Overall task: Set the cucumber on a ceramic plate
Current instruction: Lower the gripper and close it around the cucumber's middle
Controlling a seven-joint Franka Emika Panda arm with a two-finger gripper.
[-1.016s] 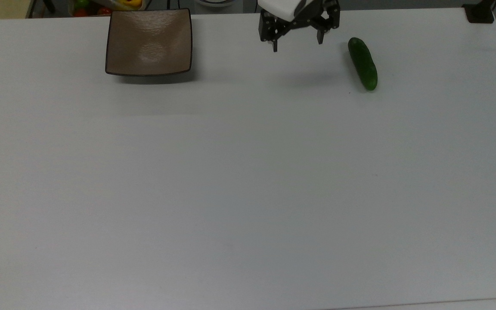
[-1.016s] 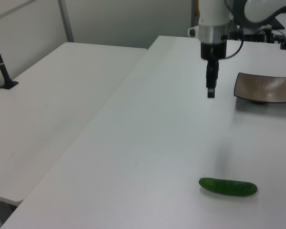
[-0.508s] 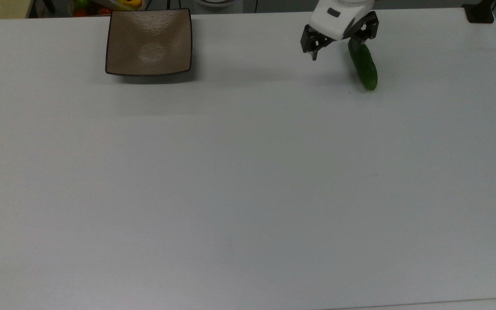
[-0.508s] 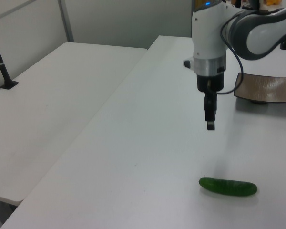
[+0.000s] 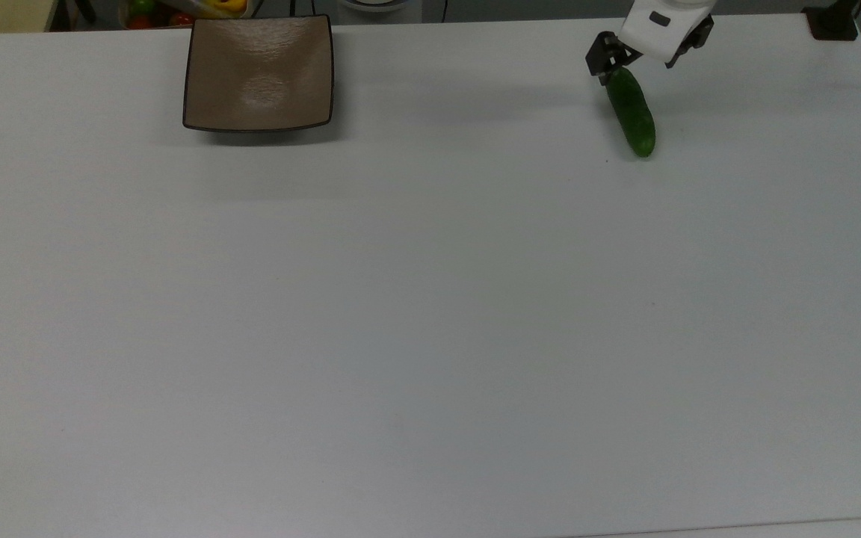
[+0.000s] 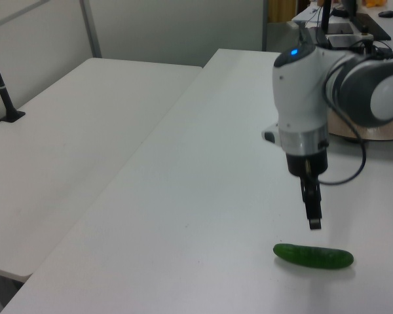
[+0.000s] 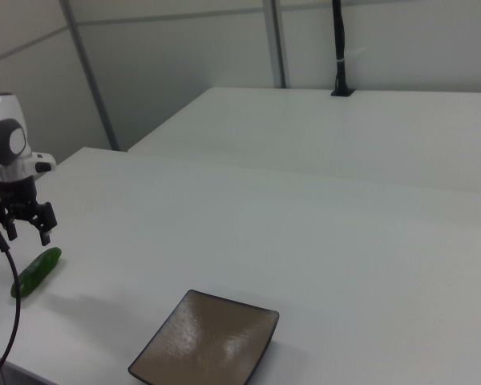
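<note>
One black two-finger gripper (image 7: 28, 228), on a white arm, hangs with its fingers spread apart and nothing between them, pointing down above the table. It stands over one end of the short, glossy dark green cucumber (image 5: 631, 112), not touching it in the left view. The cucumber (image 6: 313, 256) lies flat on the plain white table (image 5: 430, 314). Well apart, toward the top view's left, sits the square, glossy tan-brown ceramic plate with a thin dark rim (image 5: 259, 72), bare of contents (image 7: 206, 339).

White arm (image 6: 301, 98), black tool (image 7: 26, 225), black cable (image 7: 14, 309).
</note>
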